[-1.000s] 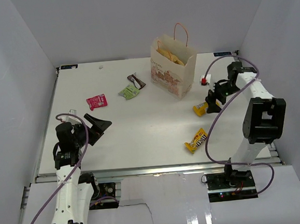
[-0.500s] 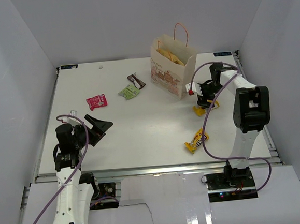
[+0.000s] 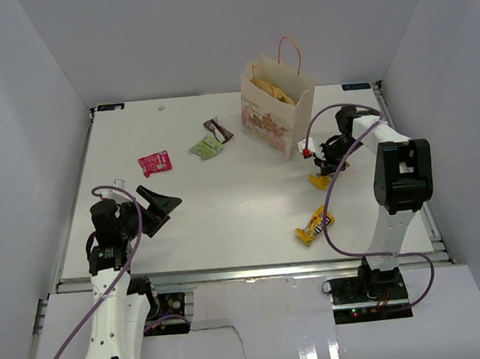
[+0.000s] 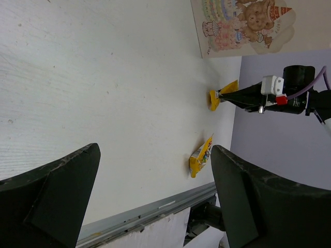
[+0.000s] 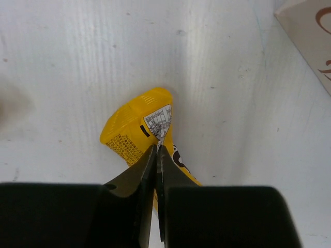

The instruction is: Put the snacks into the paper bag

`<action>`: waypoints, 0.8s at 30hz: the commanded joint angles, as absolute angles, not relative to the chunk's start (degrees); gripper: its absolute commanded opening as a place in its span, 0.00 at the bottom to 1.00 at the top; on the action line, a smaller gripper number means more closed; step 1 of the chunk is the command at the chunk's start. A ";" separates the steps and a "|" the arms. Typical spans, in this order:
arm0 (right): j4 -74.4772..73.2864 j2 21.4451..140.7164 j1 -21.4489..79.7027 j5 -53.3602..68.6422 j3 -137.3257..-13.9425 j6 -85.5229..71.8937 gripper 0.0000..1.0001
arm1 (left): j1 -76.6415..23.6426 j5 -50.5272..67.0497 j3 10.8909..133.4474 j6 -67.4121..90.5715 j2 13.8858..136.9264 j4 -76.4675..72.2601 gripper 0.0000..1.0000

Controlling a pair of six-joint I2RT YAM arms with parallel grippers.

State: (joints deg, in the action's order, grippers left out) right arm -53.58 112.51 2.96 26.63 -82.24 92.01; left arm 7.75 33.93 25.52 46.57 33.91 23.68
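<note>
On my top feed the white tabletop [image 3: 225,205] carries everything. The paper bag [image 3: 278,110] stands upright at the far side, right of centre, with the tan-yellow chip bag [image 3: 273,89] showing in its open mouth. The left gripper [image 3: 155,204] hangs over the near-left tabletop with its jaws spread wide and nothing between them. The right gripper [image 5: 156,150] is down just right of the bag's base, its fingers pinched together on the edge of the yellow candy bar [image 5: 137,129], which rests on the tabletop. The yellow M&M's pouch [image 3: 313,225] lies nearer the front edge. 3 small wrappers lie left of the bag: pink [image 3: 155,162], green [image 3: 207,147] and dark brown [image 3: 218,130].
</note>
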 commanded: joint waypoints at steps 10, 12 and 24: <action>-64.43 91.96 3.42 53.42 -83.93 83.16 0.08 | 7.73 35.07 24.87 46.32 33.22 23.64 0.98; -56.92 89.40 3.78 58.08 -85.86 72.82 0.08 | 7.65 34.98 25.05 46.23 33.40 23.56 0.98; -0.80 94.54 10.36 36.15 -102.91 3.55 0.08 | 7.65 35.24 26.19 46.32 33.40 23.55 0.98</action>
State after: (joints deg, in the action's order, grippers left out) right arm -13.28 89.14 8.23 45.84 -98.54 20.99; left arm 7.75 34.11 25.47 46.54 34.04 23.75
